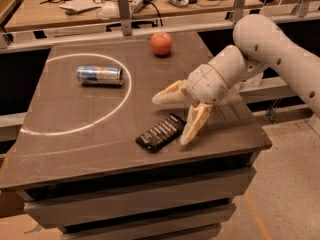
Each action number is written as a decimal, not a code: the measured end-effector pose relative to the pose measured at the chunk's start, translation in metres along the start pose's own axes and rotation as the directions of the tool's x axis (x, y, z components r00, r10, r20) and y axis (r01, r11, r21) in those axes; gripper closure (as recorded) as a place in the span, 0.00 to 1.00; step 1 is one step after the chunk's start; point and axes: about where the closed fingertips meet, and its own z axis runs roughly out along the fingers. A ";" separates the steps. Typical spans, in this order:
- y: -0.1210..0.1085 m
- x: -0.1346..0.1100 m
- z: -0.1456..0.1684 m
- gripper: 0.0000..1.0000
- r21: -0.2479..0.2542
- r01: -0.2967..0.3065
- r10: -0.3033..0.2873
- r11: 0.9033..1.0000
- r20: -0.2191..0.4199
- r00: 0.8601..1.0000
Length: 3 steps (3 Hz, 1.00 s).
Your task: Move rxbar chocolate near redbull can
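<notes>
The rxbar chocolate (161, 132), a flat black wrapped bar with pale lettering, lies on the dark table (75, 149) near its front edge. The redbull can (99, 75), silver and blue, lies on its side at the back left, inside a white arc drawn on the tabletop. My gripper (170, 120) is open, its two cream fingers spread wide just above the bar's right end. One finger (169, 93) points left above the bar and the other (194, 125) points down at the bar's right side. It holds nothing.
A red apple (161, 43) sits at the table's back edge. Behind the table runs a metal rail (125, 26) and a wooden bench with cables and tools. The table's right edge (260, 134) is beneath my arm.
</notes>
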 end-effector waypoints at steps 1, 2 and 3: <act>0.003 0.001 0.007 0.47 -0.040 -0.025 0.025 0.999 0.016 1.000; 0.001 -0.001 0.001 0.78 -0.075 -0.025 0.027 0.997 0.025 0.999; -0.004 -0.003 -0.006 1.00 -0.052 -0.030 0.031 0.998 0.017 0.999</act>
